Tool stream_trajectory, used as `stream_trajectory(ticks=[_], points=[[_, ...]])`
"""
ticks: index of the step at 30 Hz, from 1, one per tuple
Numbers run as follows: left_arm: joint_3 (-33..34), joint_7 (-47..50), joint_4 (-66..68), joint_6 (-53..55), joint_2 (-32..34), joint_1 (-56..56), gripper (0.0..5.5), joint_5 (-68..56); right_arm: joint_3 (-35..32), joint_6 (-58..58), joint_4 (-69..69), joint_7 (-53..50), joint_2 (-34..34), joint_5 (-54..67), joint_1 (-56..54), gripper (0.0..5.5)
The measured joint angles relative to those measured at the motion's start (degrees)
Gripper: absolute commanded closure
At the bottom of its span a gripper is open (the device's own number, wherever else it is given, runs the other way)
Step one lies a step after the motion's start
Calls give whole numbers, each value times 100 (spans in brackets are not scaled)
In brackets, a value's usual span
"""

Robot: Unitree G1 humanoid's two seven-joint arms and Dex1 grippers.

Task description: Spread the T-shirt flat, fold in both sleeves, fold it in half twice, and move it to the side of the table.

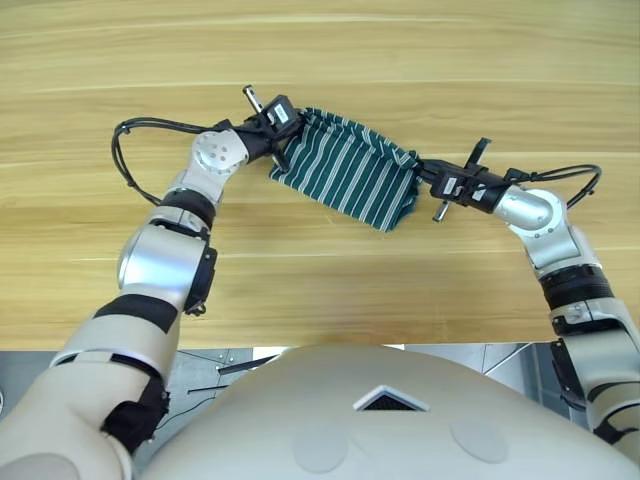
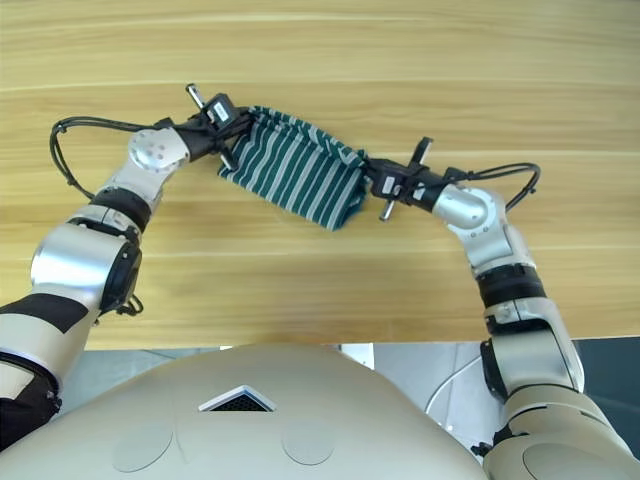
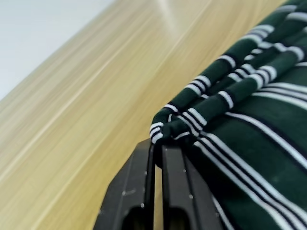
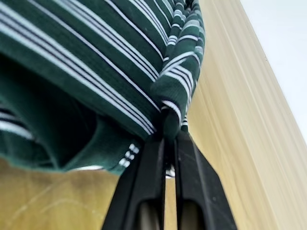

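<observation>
On table (image 1: 400,50) | folded T-shirt (image 1: 345,168) | left end effector (image 1: 290,127), right end effector (image 1: 420,171) pinch opposite edges

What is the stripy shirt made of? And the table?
The shirt looks like soft knit cotton, maybe a blend: it bunches and sags into folds, matte. The table looks like light wood or wood-look laminate: long grain lines, smooth, slight sheen.
</observation>
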Motion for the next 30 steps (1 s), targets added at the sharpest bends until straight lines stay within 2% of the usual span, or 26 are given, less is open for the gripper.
stream_trajectory(ticks=[10,11,14,22,30], points=[[129,180,52,580,-242,-127,546,222,-32,186,614,-349,304,89,-226,545],[184,144,54,619,-260,-128,511,203,-87,220,803,-344,396,199,-316,508],[346,30,55,723,-292,-128,456,112,-282,287,1387,-331,679,578,-556,447],[775,-508,72,903,-307,-126,352,-124,-1064,672,2208,686,1101,1960,-849,322],[1532,-1807,125,1093,-224,-40,232,-706,-2025,1422,2512,1704,1200,3139,-1183,181]])
